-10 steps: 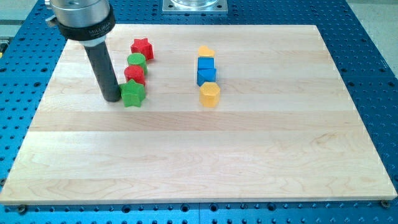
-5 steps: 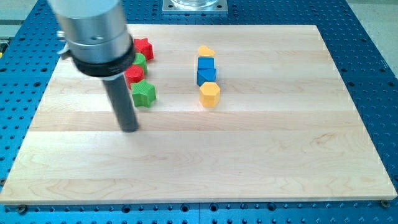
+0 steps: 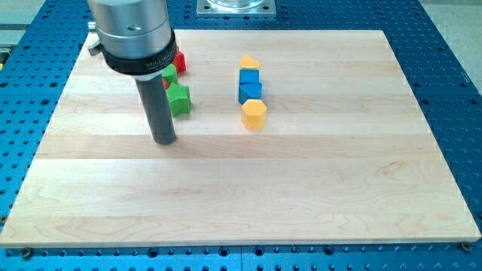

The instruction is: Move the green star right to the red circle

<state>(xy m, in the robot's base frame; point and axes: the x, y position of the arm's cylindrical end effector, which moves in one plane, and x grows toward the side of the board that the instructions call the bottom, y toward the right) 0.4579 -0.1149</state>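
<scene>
Pale wooden board (image 3: 316, 188) lies on a blue perforated table (image 3: 452, 83), filling most of the frame. My tip (image 3: 164, 141) rests on the wood in the left half, just below and to the left of the green star (image 3: 178, 99) — near it, though I cannot tell if they touch. No jaws exist here; the rod holds nothing. Behind the rod's metal collar (image 3: 134, 34), a red block (image 3: 179, 60) and another green block (image 3: 170, 75) peek out, shapes mostly hidden. Right of centre, a column runs downward: a yellow block (image 3: 249, 62), two blue blocks (image 3: 249, 77) (image 3: 250, 92), then a yellow hexagon (image 3: 254, 114).
</scene>
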